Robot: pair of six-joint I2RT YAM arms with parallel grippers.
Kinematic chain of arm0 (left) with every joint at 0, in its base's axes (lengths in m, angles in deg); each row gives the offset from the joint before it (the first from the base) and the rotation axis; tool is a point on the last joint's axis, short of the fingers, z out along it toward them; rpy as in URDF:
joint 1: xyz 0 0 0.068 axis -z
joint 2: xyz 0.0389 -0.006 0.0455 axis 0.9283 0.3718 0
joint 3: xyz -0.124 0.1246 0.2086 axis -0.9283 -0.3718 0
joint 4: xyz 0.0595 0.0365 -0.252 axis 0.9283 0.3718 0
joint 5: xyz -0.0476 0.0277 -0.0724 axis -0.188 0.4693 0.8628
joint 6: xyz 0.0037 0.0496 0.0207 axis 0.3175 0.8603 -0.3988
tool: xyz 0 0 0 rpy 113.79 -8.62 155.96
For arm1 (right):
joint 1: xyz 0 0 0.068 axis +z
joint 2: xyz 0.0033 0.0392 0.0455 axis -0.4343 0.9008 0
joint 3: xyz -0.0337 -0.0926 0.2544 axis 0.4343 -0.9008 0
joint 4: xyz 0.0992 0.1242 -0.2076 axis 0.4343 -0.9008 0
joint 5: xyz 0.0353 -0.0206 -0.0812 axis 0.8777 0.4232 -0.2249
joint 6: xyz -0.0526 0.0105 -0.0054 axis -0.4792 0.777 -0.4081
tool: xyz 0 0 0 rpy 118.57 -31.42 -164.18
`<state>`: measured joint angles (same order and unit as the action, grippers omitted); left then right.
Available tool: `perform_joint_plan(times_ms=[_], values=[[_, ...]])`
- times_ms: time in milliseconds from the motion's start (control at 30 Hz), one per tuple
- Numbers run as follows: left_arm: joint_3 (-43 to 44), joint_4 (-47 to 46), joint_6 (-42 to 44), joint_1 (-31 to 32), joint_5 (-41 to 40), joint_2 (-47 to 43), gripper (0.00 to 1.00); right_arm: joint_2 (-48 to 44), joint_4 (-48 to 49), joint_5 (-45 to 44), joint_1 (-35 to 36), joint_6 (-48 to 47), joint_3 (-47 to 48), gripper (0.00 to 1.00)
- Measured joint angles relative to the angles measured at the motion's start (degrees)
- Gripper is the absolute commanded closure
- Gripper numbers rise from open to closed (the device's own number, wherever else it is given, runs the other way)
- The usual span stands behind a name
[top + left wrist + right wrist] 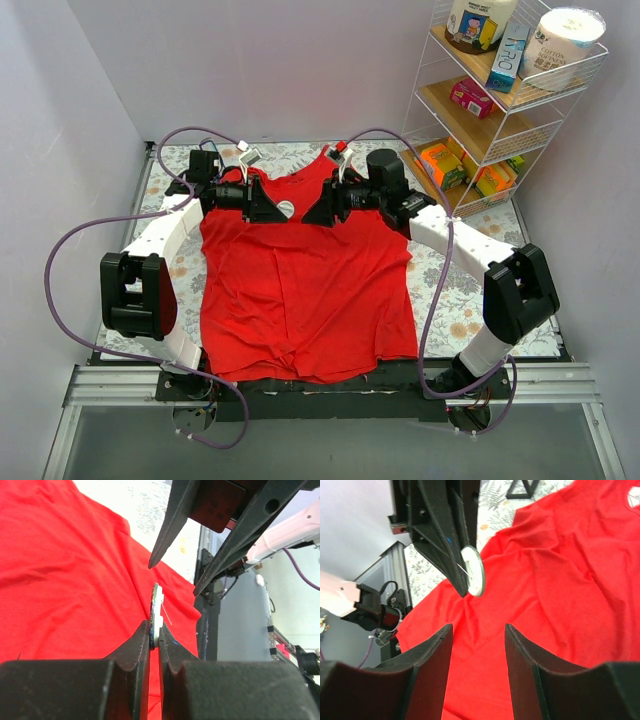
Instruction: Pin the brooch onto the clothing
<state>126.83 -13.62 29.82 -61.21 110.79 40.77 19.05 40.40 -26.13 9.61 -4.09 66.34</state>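
Gripping the brooch (157, 611) edge-on, the left gripper (154, 639) is clenched over the clothing (300, 290). The right gripper (478, 630) stands parted, empty, facing it

Above the clothing (300, 300) room is free — except where left gripper (154, 632) and right gripper (477, 629) nearly meet.

surface (465, 300): floral-print cover
on it: red tank top (300, 290), spread flat beneath left tool (282, 210) and right tool (308, 213)

The left arm (160, 235) and right arm (450, 232) — white shells, black joints, black tapered jaws — trail purple cables (55, 270).
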Motion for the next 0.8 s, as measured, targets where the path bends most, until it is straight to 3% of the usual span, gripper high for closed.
perform_joint_plan(times_ms=[667, 800], values=[[0.00, 0.02, -0.59, 5.01, 4.57, 0.00, 1.00, 0.57, 1.33, 6.82, 0.02, 3.04, 4.68, 0.59], [0.00, 0.02, -0.57, 5.29, 4.57, 0.00, 1.00, 1.44, 1.36, 7.32, 0.02, 3.10, 4.72, 0.66]])
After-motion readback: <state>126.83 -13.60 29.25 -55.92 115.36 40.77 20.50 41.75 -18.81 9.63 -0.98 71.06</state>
